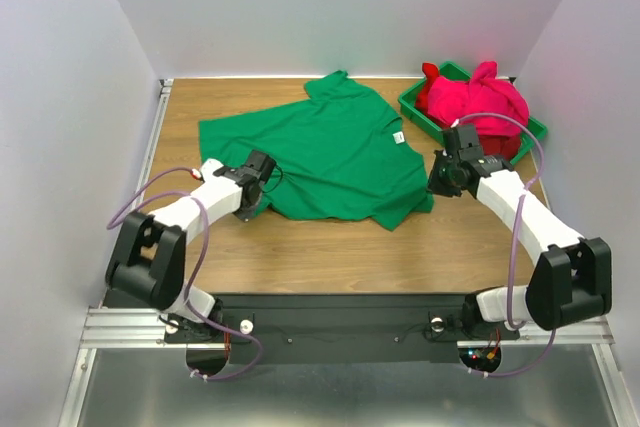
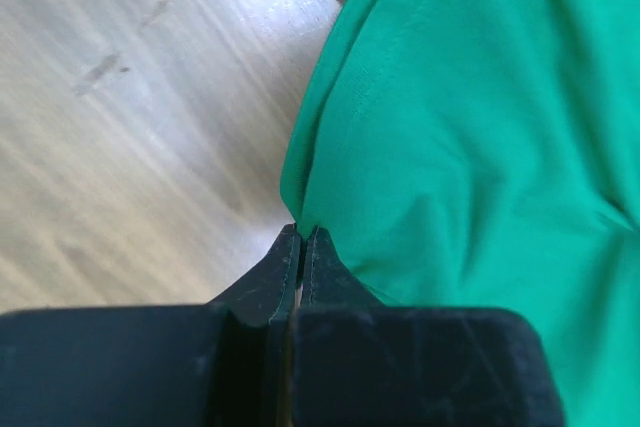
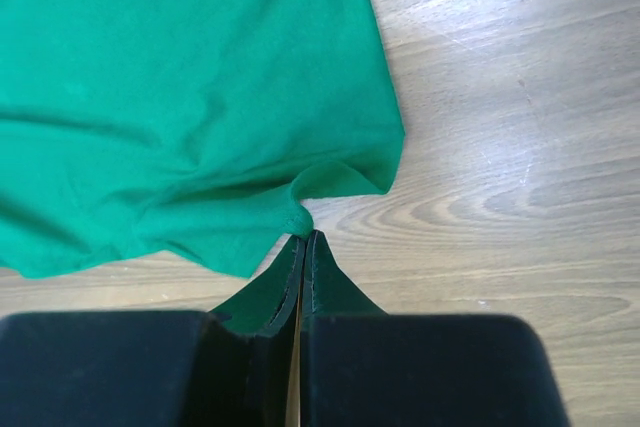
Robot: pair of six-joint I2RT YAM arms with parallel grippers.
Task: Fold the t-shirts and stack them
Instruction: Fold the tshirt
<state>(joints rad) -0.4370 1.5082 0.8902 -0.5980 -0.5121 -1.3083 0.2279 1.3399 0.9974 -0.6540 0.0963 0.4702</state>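
My left gripper (image 2: 302, 244) and right gripper (image 3: 305, 244) are each pinched shut on an edge of the green shirt (image 1: 320, 152), spread on the table (image 1: 330, 257); it looks light, limp and saggy, so edge pinches suit it.

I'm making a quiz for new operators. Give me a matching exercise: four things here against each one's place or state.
1. plain green cotton t-shirt
2. bright pink t-shirt
3. rigid green plastic bin
4. left gripper

A. heaped in the bin
B. shut on the green shirt's edge
C. spread on the wooden table
D. at the table's far right corner

Pairs: 1-C, 2-A, 3-D, 4-B
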